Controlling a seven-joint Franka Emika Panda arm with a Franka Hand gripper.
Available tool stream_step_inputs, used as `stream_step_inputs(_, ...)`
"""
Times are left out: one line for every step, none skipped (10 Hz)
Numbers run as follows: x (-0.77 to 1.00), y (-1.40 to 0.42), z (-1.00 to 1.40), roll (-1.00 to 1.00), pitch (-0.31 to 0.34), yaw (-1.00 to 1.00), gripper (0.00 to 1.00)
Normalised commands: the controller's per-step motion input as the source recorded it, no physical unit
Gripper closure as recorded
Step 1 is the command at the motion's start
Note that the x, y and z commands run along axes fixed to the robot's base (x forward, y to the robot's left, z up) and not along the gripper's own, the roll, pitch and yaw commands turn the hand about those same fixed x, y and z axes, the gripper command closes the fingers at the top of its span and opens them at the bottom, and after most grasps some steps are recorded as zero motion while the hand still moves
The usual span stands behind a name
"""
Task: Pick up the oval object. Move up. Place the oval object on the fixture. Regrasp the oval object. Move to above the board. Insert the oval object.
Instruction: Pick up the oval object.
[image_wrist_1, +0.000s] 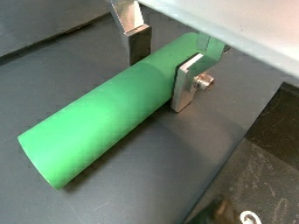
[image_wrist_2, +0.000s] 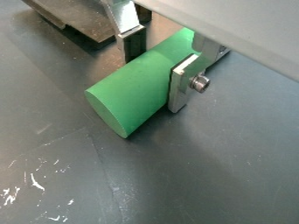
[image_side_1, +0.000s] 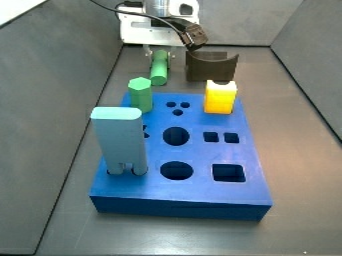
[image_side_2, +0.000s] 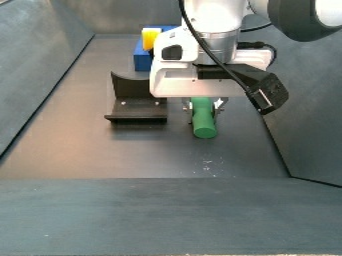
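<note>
**Operator:** Where is the claw, and what is it doing?

**Describer:** Your gripper (image_wrist_1: 162, 68) is low over the dark floor, its two silver fingers (image_wrist_2: 184, 84) set on either side of the oval object (image_wrist_1: 103, 123). In both wrist views the plates sit against the peg's flanks, so it looks clamped on it. The peg lies flat on the floor.

**Operator:** And around it?

**Describer:** In a side view the gripper (image_side_1: 160, 47) is at the upper middle of the frame, the peg (image_side_1: 158, 68) below it. The fixture (image_side_1: 210, 65) stands just right of it. The board (image_side_1: 187, 160) fills the centre, carrying a yellow block (image_side_1: 221, 96), a green hex peg (image_side_1: 140, 93) and a pale blue block (image_side_1: 118, 140). In a side view from the opposite end, the fixture (image_side_2: 132, 101) sits left of the peg (image_side_2: 205, 116).
</note>
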Motion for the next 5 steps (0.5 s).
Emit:
stream_step_inputs(0.0, 0.0, 0.0, 0.0, 0.0, 0.0, 1.0)
stream_step_inputs(0.0, 0.0, 0.0, 0.0, 0.0, 0.0, 1.0)
stream_step_inputs(0.0, 0.0, 0.0, 0.0, 0.0, 0.0, 1.0)
stream_step_inputs(0.0, 0.0, 0.0, 0.0, 0.0, 0.0, 1.0)
stream_step_inputs(0.0, 0.0, 0.0, 0.0, 0.0, 0.0, 1.0)
